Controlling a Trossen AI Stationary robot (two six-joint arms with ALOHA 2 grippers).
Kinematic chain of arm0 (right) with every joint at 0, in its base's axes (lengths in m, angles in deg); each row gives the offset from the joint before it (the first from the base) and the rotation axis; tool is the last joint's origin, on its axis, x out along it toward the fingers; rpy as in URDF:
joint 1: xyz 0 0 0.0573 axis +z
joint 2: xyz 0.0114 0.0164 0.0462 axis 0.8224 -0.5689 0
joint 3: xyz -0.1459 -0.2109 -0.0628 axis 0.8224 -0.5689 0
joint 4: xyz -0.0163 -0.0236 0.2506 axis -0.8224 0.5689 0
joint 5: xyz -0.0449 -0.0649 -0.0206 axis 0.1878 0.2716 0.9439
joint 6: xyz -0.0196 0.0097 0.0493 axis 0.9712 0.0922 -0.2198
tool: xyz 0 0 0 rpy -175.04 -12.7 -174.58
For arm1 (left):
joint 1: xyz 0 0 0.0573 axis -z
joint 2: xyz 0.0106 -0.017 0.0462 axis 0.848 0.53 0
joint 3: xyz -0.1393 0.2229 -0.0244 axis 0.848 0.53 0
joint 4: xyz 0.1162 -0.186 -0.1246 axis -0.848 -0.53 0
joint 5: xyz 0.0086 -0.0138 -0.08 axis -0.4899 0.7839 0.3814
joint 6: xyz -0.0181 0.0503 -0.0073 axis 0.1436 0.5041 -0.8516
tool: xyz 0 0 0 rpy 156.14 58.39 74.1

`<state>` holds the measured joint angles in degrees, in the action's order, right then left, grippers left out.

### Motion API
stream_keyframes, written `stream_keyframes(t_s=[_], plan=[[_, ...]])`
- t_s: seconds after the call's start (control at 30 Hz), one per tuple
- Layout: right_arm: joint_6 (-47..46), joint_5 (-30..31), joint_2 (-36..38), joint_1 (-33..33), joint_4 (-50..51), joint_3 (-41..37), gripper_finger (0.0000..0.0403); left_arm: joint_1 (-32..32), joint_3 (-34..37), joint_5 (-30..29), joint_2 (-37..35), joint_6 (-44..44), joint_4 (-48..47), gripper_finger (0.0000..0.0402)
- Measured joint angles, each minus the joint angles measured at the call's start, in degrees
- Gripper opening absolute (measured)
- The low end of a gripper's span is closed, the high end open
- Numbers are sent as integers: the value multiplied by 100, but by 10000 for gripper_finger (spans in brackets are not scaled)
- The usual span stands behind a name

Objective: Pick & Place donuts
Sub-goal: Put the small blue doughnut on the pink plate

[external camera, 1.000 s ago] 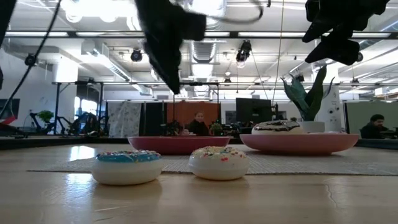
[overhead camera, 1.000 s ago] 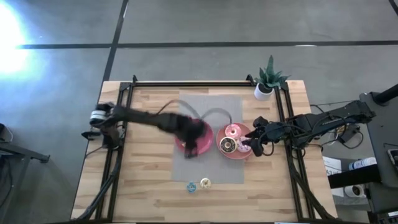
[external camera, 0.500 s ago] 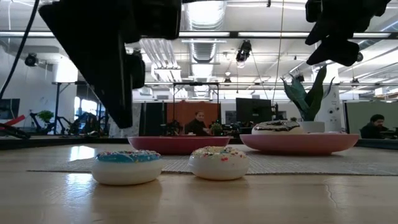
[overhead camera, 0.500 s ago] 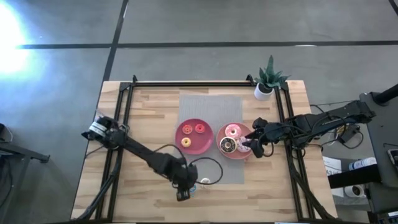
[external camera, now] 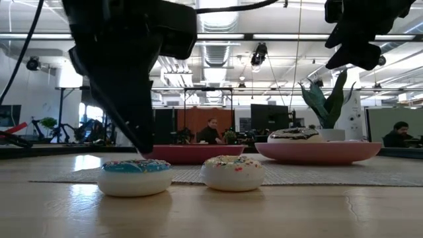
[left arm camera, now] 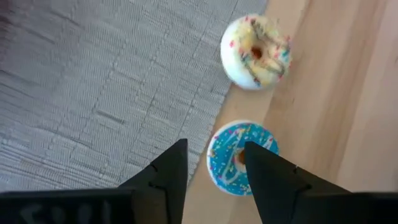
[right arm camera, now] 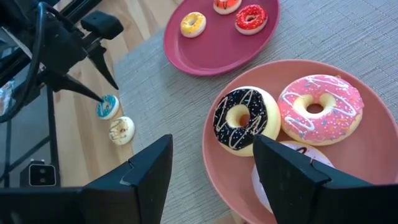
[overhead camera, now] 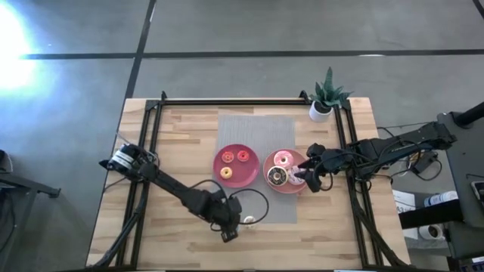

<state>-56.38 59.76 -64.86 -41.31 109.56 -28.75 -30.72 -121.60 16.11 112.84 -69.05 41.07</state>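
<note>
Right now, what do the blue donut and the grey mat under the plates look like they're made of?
Blue donut: probably moulded plastic or rubber, smooth cream body, painted sprinkled icing. Grey mat: woven fabric or vinyl, matte, with visible ribbed weave. The open left gripper hovers over the donut.

Blue donut: bright blue icing w/ coloured sprinkles, white underside. Cream donut: white-cream w/ red, blue, yellow sprinkles. Far-right pink plate: chocolate donut dark w/ white zigzag lines, yellowish base; pink donut w/ white drizzle & sprinkles. Left plate deeper rose-red: yellow donut, red donut. Mat grey, woven ribbed pattern. Table light wood planks. Both grippers black: left gripper, right gripper.
</note>
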Motion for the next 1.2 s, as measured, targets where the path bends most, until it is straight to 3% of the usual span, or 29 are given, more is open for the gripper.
stream_keyframes(t_s=[0.2, 0.5, 0.73, 0.83, 1.0, 1.2], plan=[[5, 0, 0, 0, 12, 0, 215, 84, 216, 57, 0, 49, 569, 109], [17, 1, 2, -1, 143, -2, 215, 122, 229, 231, 342, 98, 559, 88], [-9, 0, 2, 0, 164, -2, 215, 99, 187, 174, 239, 140, 471, 16], [-22, 0, 2, 0, 164, -2, 215, -1, 91, 4, -42, 334, 292, 6], [-20, 2, 2, 0, 162, -2, 215, -589, -57, -697, -482, 995, -45, 2], [-17, 2, 4, -2, 157, -2, 215, -1836, -280, -818, -305, 1936, 393, 1]])
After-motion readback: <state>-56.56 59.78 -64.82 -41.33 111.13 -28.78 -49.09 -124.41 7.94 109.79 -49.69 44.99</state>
